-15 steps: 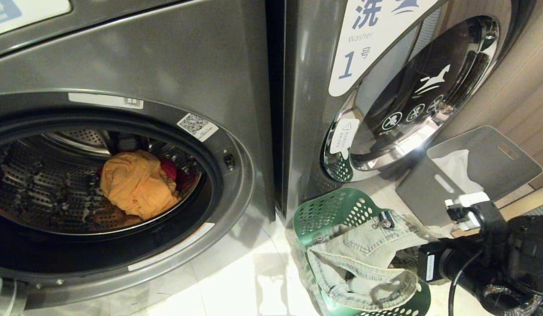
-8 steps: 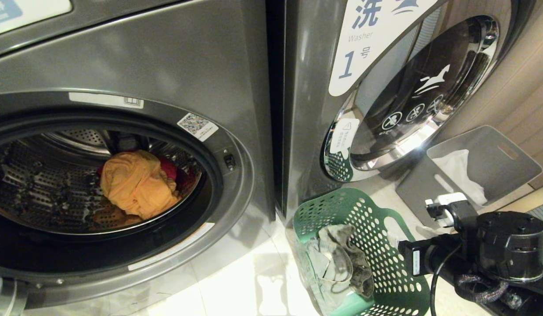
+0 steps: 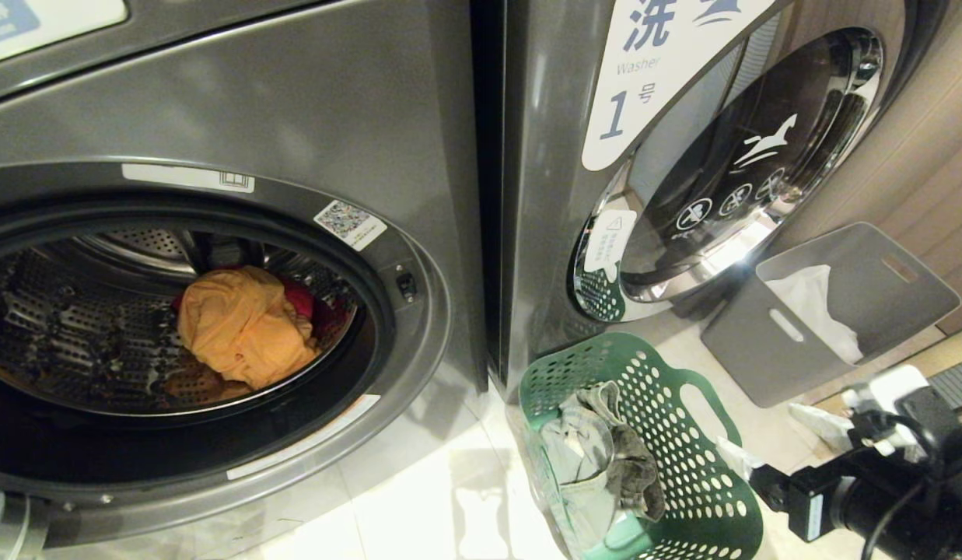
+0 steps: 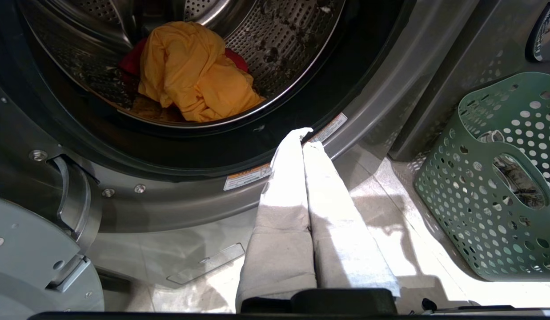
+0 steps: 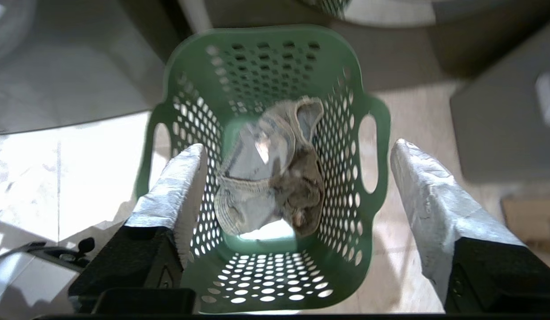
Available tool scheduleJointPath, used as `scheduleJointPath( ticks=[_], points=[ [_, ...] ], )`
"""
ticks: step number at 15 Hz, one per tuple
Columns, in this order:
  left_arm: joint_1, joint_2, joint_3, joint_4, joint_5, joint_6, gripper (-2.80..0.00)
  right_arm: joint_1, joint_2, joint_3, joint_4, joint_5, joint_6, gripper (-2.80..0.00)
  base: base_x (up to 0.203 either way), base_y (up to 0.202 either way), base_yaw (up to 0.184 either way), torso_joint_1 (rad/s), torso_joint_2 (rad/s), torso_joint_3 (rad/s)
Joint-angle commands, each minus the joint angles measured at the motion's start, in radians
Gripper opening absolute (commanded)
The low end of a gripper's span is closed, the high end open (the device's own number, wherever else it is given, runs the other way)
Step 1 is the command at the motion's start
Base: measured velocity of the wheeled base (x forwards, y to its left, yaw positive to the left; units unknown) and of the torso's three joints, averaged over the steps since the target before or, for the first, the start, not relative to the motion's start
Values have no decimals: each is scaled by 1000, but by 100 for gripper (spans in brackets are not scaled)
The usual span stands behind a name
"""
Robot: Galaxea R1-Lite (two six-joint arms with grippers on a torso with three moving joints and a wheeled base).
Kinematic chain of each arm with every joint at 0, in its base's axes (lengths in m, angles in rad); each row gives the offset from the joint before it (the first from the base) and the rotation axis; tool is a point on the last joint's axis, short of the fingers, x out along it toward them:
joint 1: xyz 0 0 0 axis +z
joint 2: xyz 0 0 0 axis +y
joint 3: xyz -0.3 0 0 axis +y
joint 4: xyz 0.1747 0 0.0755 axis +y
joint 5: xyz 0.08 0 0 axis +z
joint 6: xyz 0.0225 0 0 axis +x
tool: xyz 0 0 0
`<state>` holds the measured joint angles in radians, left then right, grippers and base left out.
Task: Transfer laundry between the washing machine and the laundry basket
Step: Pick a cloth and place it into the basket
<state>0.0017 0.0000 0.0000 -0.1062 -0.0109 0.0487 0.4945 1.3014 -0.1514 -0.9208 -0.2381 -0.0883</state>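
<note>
The washing machine (image 3: 418, 257) stands open; in its drum lies an orange garment (image 3: 243, 327) over a red one (image 3: 298, 295). The green laundry basket (image 3: 706, 498) sits on the floor to its right, with a crumpled denim garment (image 3: 597, 459) inside. My right gripper (image 5: 297, 146) hangs open above the basket, its padded fingers (image 5: 177, 186) wide apart and empty, the denim garment (image 5: 266, 178) lying below them. My left gripper (image 4: 303, 135) is shut and empty, low before the drum's rim, with the orange garment (image 4: 194, 71) beyond it.
The neighbouring washer's chrome door (image 3: 729, 171) stands shut above the basket. A grey bin (image 3: 760, 350) with a white bag stands behind, at the right. My right arm (image 3: 862, 482) fills the lower right corner. Pale floor tiles (image 3: 418, 498) lie in front of the machine.
My right gripper has opened and let go of the denim garment, which has dropped into the basket. The right arm has drawn back towards the lower right. The left arm has not moved.
</note>
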Motion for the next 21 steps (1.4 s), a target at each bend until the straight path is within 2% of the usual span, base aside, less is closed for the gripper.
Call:
scheduleJointPath(
  ticks=[1,4,11,21],
  points=[
    [0,2,40,-1,0,0,-280,2,-182,57,-4,20,-24,0,0,0,0,0,0,0],
    [0,2,40,-1,0,0,-280,1,-309,149,5,43,-85,0,0,0,0,0,0,0],
    [0,2,40,-1,0,0,-280,-1,-314,131,2,49,-148,0,0,-1,10,0,0,0],
    [0,2,40,-1,0,0,-280,-1,-317,124,0,60,-145,0,2,-8,168,2,4,2]
  ],
)
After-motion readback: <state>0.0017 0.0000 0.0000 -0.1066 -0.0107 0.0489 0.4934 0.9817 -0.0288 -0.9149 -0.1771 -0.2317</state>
